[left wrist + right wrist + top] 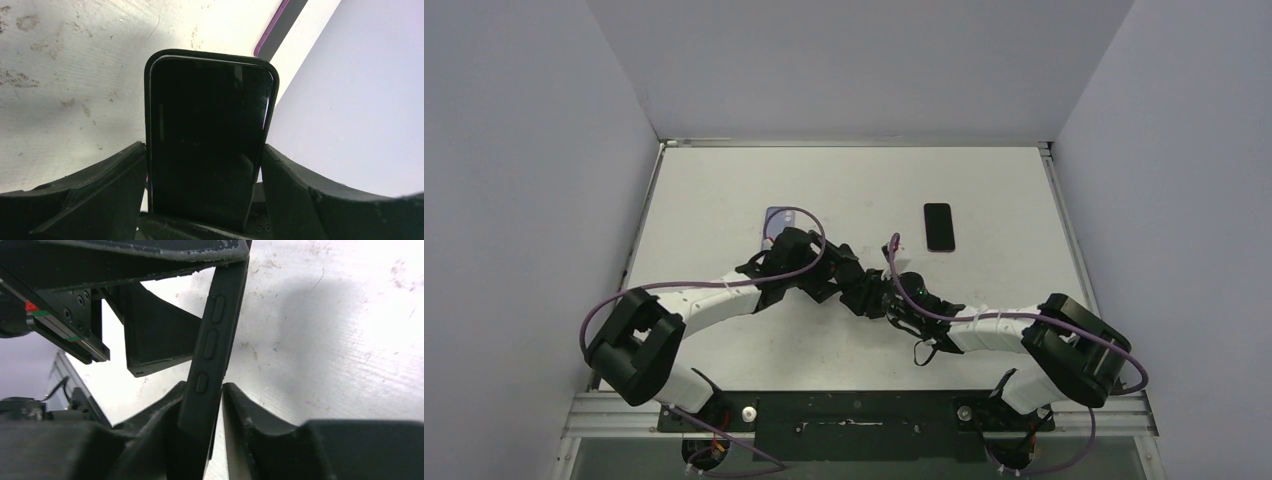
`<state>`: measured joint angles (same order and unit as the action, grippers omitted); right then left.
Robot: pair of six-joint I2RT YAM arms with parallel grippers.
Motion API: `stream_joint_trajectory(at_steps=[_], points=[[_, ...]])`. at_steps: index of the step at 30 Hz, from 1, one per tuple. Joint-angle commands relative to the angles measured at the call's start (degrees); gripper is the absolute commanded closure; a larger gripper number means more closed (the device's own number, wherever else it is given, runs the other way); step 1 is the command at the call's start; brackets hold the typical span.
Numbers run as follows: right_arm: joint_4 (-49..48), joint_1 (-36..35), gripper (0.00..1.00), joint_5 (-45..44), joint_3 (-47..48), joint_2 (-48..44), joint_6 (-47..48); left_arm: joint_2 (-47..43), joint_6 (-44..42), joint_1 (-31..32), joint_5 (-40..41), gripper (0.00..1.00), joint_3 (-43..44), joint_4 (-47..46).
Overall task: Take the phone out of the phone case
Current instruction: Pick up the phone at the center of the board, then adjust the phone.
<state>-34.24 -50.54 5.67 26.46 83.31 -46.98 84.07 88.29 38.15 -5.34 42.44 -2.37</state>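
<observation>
The left gripper (pixel 204 150) is holding the phone case (pixel 147 105) across its width, jaws pressing on both long sides. The phone (pixel 207 115) is sitting inside it, screen facing that wrist's camera, held up over the middle of the desk (pixel 844 180) where the two arms are meeting. The right gripper (pixel 204 388) is straddling the case's edge with the buttons (pixel 210 343). One finger is lying along that edge and the other is touching it near the tip, but I cannot tell whether that is a real pinch.

To my eye the handover to the right gripper is just beginning. The right jaws are going to want to bite across the thickness of the case and phone together. Then they can hold the cased phone while the left is letting go. The catch is that the left jaws are squeezing the case walls against the phone, so that hold may be needing to loosen for the phone to slip free.
</observation>
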Motion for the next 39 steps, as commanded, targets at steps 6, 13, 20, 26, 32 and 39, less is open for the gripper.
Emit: stream_joint_trajectory(at_steps=[6,13,20,26,32,39], points=[[1.1,-0.3,1.0,-1.3,0.1,-6.3,7.1,-4.2,-2.1,-0.2,0.5,0.65,0.3,-6.0],[11.4,4.0,1.0,6.3,2.2,-12.6,15.2,-7.6,-19.9,-1.2,0.8,0.31,3.9,-1.3],[26.9,11.3,1.0,16.3,7.4,-19.1,25.0,-14.9,-51.4,-1.4,2.3,0.13,7.6,4.2],[41.9,12.7,1.0,21.5,15.7,-19.1,34.6,-21.0,-80.4,-1.5,-7.5,0.12,8.3,4.8],[50.3,12.5,1.0,26.3,22.5,-18.8,42.6,-22.8,-100.8,-1.4,-13.8,0.12,11.3,11.9],[57.6,8.9,1.0,28.7,27.6,-18.0,52.7,-23.3,-114.2,-1.2,-27.9,0.12,13.2,16.4]])
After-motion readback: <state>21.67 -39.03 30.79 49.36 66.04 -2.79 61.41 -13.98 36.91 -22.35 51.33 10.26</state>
